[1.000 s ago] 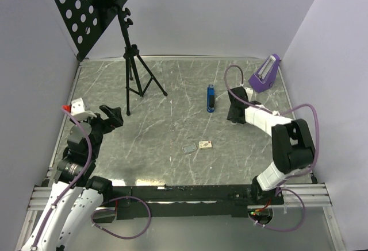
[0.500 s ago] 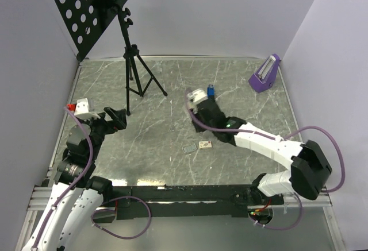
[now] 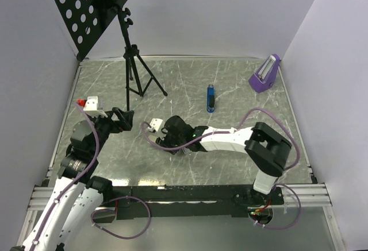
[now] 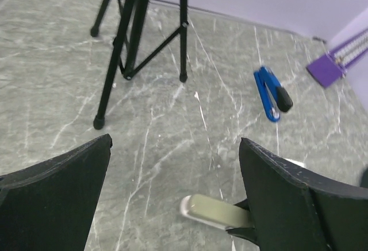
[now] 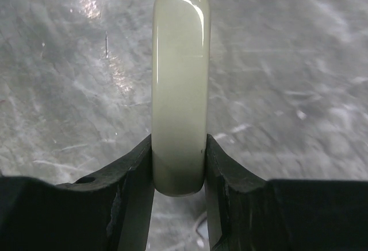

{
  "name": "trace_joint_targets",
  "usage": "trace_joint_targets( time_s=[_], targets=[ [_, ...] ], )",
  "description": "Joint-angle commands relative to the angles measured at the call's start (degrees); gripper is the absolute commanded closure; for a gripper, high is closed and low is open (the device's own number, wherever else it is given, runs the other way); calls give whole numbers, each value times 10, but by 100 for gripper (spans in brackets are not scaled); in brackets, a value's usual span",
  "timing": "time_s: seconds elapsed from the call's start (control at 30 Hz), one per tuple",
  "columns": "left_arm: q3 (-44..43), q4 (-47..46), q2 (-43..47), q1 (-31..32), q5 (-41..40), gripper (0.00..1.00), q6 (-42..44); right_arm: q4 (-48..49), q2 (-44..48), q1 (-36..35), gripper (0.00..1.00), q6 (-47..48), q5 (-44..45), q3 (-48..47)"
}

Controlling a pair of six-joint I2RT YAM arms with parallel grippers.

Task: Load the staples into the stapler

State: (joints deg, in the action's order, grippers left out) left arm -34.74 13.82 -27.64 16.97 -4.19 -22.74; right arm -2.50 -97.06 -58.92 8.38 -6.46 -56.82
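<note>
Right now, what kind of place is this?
Probably a robot test bench: a marble-look table boxed in by lilac walls, robot arms bolted at its edge, and odd props like a music stand and metronome.

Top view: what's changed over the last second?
The right arm swung out from the right and swept left across the table; its pincer, shut on a pale bar, sits left of centre. The arm now covers where the staples lay. Left pincer, open, edged right. Stapler and stand unmoved.

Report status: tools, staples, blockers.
Left tool open. Right tool shut on pale rounded bar. Blue stapler untouched; staples not in view, right arm across mid-table.
</note>
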Motion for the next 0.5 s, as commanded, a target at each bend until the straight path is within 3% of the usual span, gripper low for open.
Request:
trace_joint_targets(
  time_s=[0.0,0.27,0.3,0.33,0.47],
  targets=[
    [12,-49,-22,2,65,3,31,63,-44,-1,100,38,-55,-32],
    [16,-71,-72,2,110,3,46,58,-81,-1,84,56,-51,-40],
    [17,-72,-74,2,110,3,50,60,-78,0,78,55,-48,-37],
    [18,-72,-77,2,113,3,52,64,-75,2,63,49,-46,-35],
    [22,-78,-88,2,135,3,74,75,-27,6,43,21,-58,-11]
  ],
)
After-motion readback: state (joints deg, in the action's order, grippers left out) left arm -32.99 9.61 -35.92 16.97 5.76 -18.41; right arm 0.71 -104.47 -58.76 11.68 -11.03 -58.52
